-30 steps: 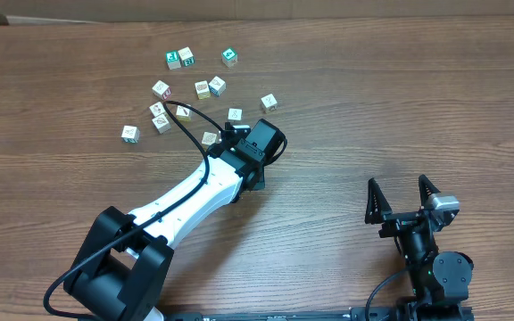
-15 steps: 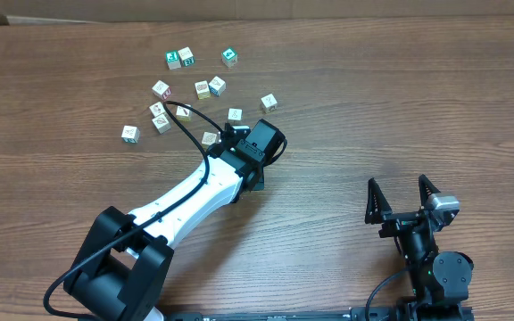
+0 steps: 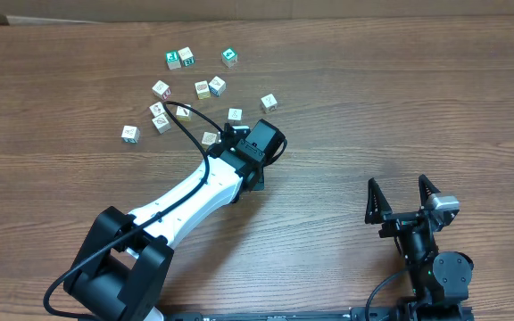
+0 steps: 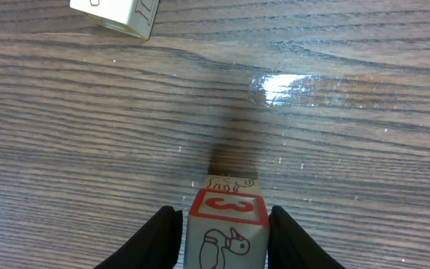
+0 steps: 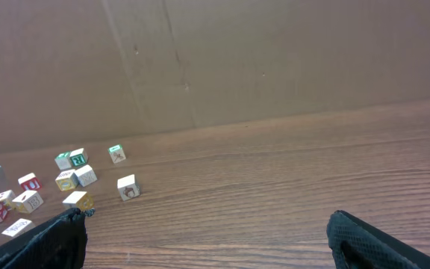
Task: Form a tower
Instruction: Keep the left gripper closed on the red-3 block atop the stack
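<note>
Over the last second nothing shifts in the overhead view. The left arm stays at the edge of the scattered cubes, and the left claw is pinched narrow on a cube marked with a red 3. The right claw rests wide and empty, well apart. A small tower stands already. Every other cube lies single on the bench, except beneath the red 3, so building likely continues with this one.

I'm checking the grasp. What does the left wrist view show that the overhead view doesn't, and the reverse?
Left wrist only: a numbered cube with a red-framed 3, clamped in the left gripper. Overhead only: the scattered loose cubes and the right gripper standing open. Both: the wooden table and the left gripper.
</note>
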